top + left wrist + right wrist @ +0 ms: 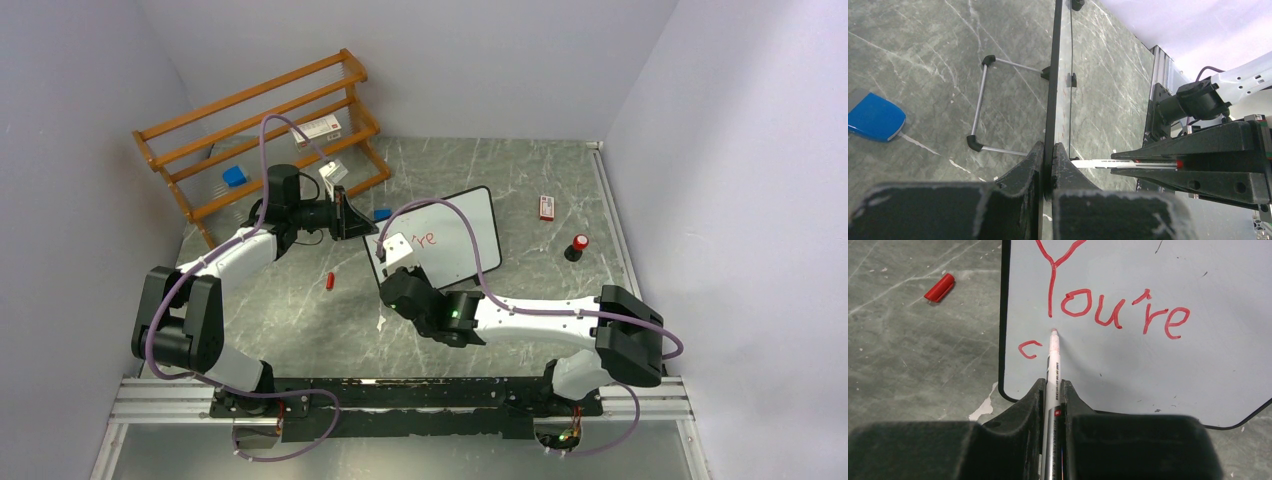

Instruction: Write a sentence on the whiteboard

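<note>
The whiteboard [465, 225] lies tilted mid-table, white with a thin black frame. My left gripper [345, 215] is shut on its left edge; in the left wrist view the fingers [1035, 160] pinch the black frame [1053, 75], seen edge-on. My right gripper [1050, 385] is shut on a white marker [1053, 365]. The marker's red tip is at the board [1148, 370], just right of a small red "c" [1029, 349]. Above that, the sentence [1118, 310] reads "You're" in red. The same marker [1098, 163] shows in the left wrist view.
A red marker cap [329, 281] lies on the table left of the board. A blue eraser [873, 120] lies beyond the board's wire stand [980, 107]. A wooden rack [260, 130] stands at the back left. To the right are a small red-white box [546, 207] and a red-topped black object [578, 247].
</note>
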You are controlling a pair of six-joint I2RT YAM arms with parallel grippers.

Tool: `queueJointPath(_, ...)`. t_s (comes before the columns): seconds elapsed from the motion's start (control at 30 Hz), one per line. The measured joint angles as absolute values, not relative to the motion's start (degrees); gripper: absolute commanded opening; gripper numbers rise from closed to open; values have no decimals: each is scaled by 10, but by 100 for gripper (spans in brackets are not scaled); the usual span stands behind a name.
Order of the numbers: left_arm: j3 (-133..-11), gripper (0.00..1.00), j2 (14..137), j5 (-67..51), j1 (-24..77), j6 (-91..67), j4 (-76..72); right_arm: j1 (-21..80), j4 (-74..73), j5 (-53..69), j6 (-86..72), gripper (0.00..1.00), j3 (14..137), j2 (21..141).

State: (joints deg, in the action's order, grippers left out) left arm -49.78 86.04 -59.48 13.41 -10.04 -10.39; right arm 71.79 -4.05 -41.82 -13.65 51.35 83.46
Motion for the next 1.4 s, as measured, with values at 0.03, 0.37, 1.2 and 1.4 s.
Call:
queueJointPath(0.03,-498,5,860,-595,134,-101,-104,717,-40,-418,-136,0,514,835)
queueJointPath(0.37,-498,5,860,-595,134,-101,-104,717,-42,-416,-138,0,515,835)
queueJointPath(1.2,-498,5,861,-594,134,-100,-104,717,-62,-400,-165,0,511,834)
queueJointPath(1.4,-498,5,861,-594,134,-100,-104,717,-68,-394,-170,0,508,833)
